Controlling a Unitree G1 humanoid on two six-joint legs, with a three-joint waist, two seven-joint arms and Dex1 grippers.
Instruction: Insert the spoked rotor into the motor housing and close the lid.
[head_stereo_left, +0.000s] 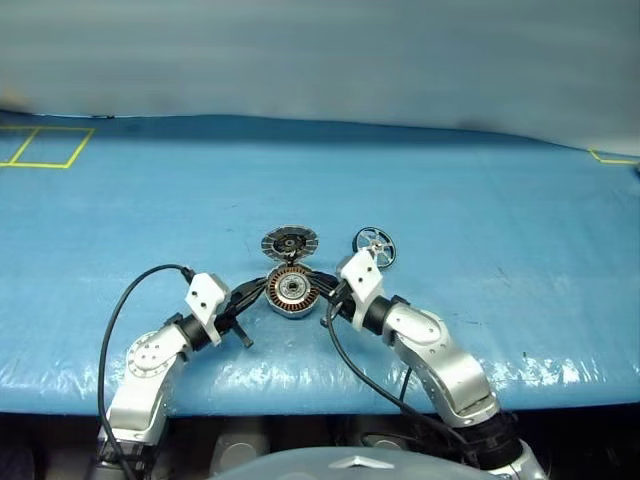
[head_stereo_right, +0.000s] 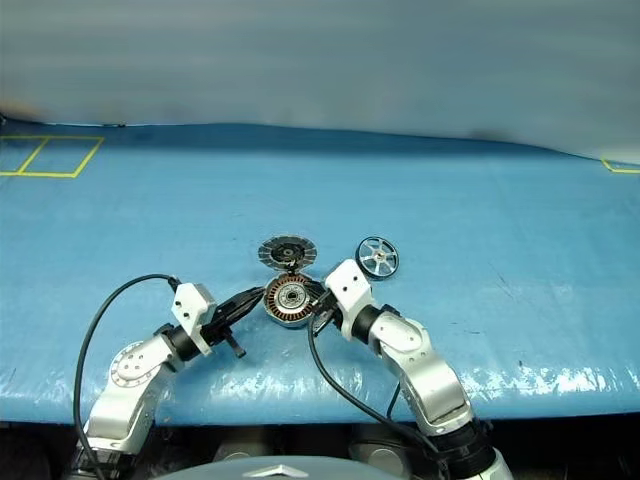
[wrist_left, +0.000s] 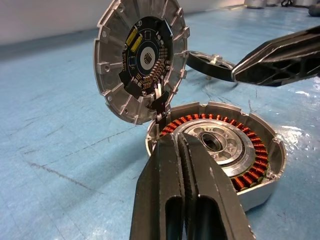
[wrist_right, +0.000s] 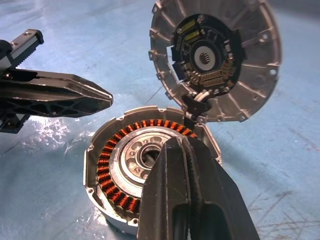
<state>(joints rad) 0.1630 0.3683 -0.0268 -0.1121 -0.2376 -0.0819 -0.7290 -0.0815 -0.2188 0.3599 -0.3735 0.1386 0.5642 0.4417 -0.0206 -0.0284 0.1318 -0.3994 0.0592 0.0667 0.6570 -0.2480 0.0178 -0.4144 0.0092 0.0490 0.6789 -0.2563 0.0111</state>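
From the head we see the motor housing (head_stereo_left: 291, 290) on the blue table (head_stereo_left: 480, 200), lid (head_stereo_left: 289, 243) tilted up behind it, spoked rotor (head_stereo_left: 374, 245) right; in wrist views, left fingers (wrist_left: 187, 150) and right fingers (wrist_right: 182, 150) are pressed together, empty

Blue table (head_stereo_left: 120, 220) carries motor housing (head_stereo_left: 291, 290), lid (head_stereo_left: 289, 243), spoked rotor (head_stereo_left: 374, 244).

Motor housing (wrist_left: 215, 150): silver, ringed with copper-brown windings; lid (wrist_left: 142, 60) just beside it was ribbed grey around a dark centre; spoked rotor (head_stereo_left: 374, 245) near it was black-rimmed, silver-spoked; table (head_stereo_left: 500, 200) was blue.
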